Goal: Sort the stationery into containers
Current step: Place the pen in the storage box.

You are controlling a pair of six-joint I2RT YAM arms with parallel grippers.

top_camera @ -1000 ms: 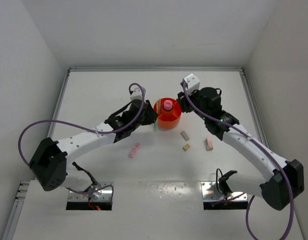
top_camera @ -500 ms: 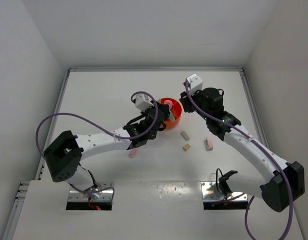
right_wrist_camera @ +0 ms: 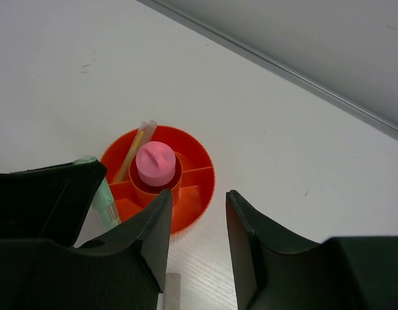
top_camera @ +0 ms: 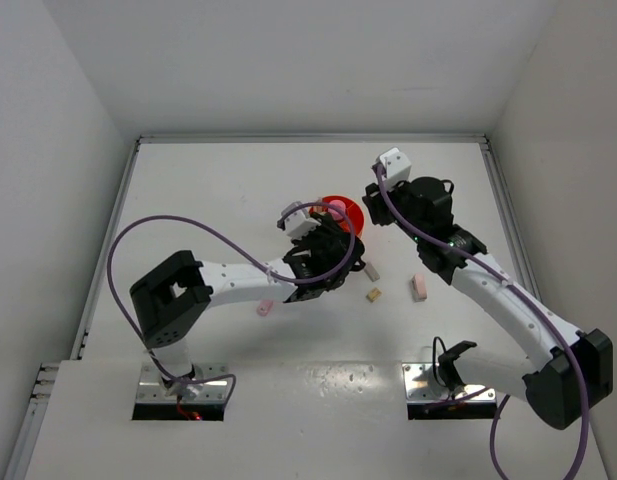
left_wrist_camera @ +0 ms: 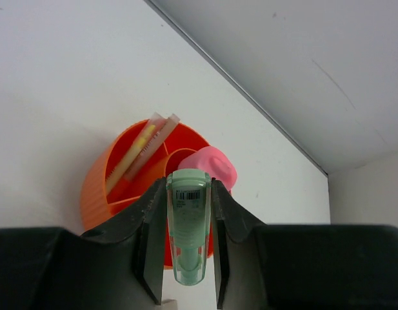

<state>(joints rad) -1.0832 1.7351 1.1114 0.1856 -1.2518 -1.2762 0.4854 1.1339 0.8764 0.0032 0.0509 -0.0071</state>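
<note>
One green eraser [left_wrist_camera: 188, 239], left tool [left_wrist_camera: 188, 190] — swung right

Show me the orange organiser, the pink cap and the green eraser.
orange organiser [right_wrist_camera: 197, 181]: right wrist view, bare right-hand compartment.
pink cap [right_wrist_camera: 155, 161]: right wrist view, its top face.
green eraser [left_wrist_camera: 188, 232]: left wrist view, middle of its body.

One round orange organiser [right_wrist_camera: 195, 216]. Inside it are three pieces: one pink-capped tube [right_wrist_camera: 155, 161], one cream stick [left_wrist_camera: 135, 154] and one thin pink pen [left_wrist_camera: 155, 143]. One pale green eraser [left_wrist_camera: 188, 226] is up off the tabletop [top_camera: 208, 190]. Four pieces lie loose on the tabletop: two pink erasers, one nearer the left arm [top_camera: 265, 308] and one nearer the right arm [top_camera: 420, 287], one beige eraser [top_camera: 370, 269], and one tiny tan cube [top_camera: 373, 294]. Two tools: the left tool [left_wrist_camera: 188, 194] and the right tool [right_wrist_camera: 197, 206].
</note>
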